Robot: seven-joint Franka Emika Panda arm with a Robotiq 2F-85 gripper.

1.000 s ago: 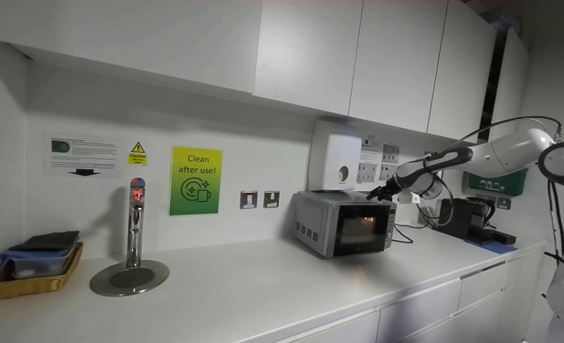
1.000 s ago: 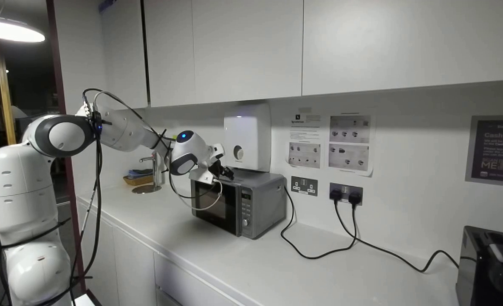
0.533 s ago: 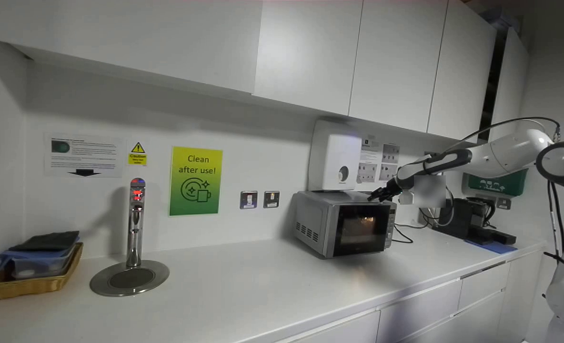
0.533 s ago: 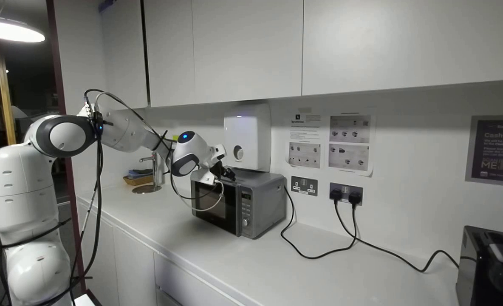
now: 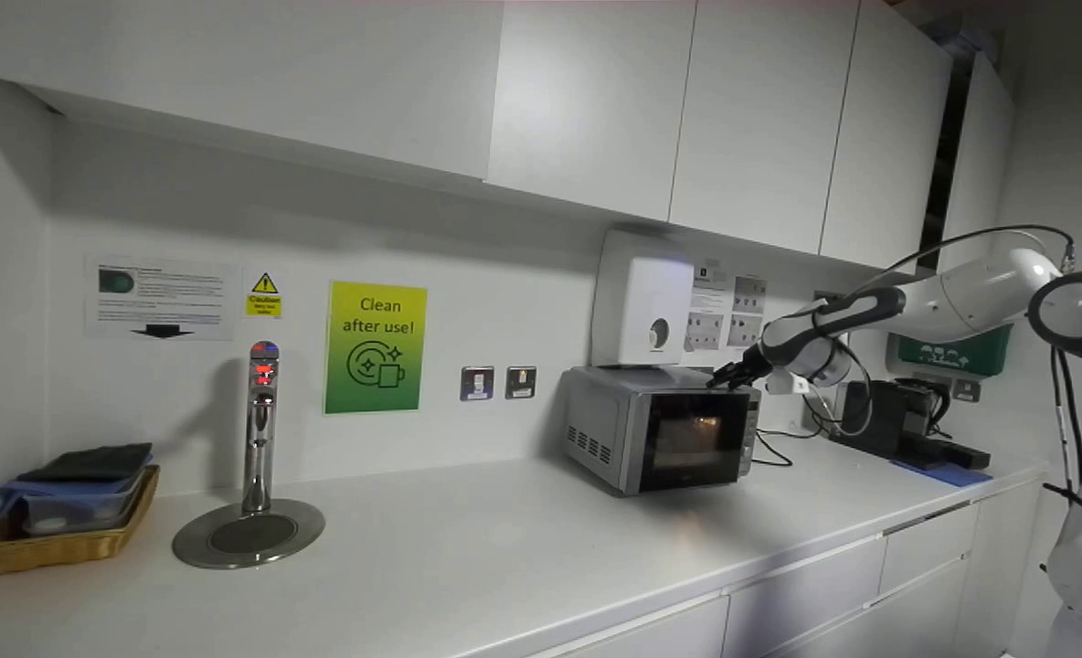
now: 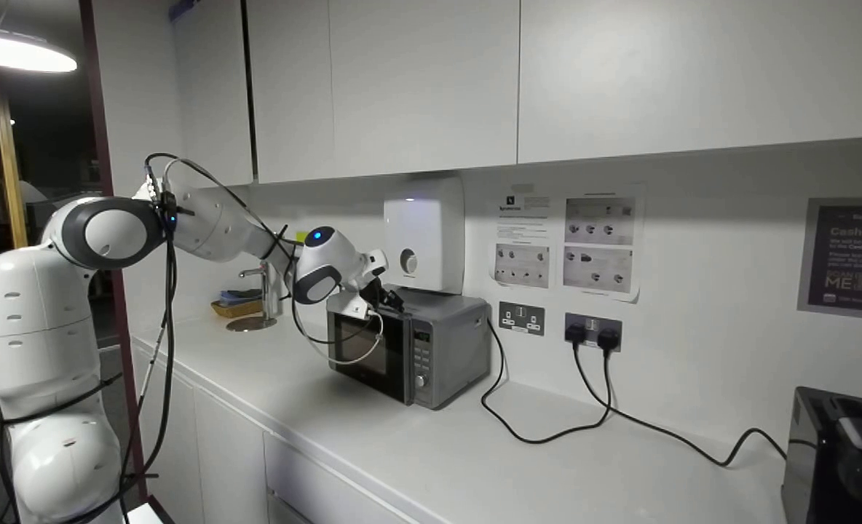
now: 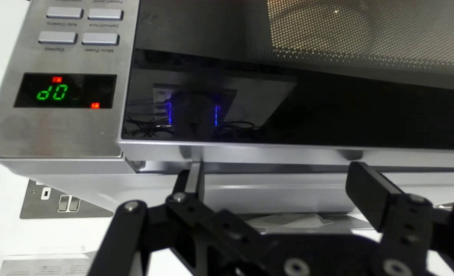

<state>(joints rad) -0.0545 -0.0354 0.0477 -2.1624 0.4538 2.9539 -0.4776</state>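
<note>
A silver-grey microwave [image 5: 607,416] with a dark glass door [image 5: 694,448] stands on the counter, its door slightly ajar. In the wrist view it appears upside down, with its door [image 7: 326,111], buttons and green-lit display [image 7: 66,92]. My gripper [image 7: 277,165] is open and empty, its fingers wide apart along the top front edge of the door. The left finger [image 7: 194,180] in the wrist view is near the door's corner beside the control panel [image 7: 64,132]. Whether the fingertips touch the edge, I cannot tell. In both exterior views the gripper [image 5: 724,376] [image 6: 393,299] is at the microwave's top front.
A white dispenser [image 5: 641,297] hangs on the wall behind the microwave. Cabinets [image 6: 424,87] overhang the counter [image 5: 468,548]. A tap [image 5: 259,429] and a basket [image 5: 66,546] stand farther along. Plugged-in cables [image 6: 526,439] and a black coffee machine [image 6: 846,466] are on the opposite side.
The gripper has shifted very slightly along the microwave's top front, toward the control-panel side, between one second and half a second ago. Since then it is almost still.
</note>
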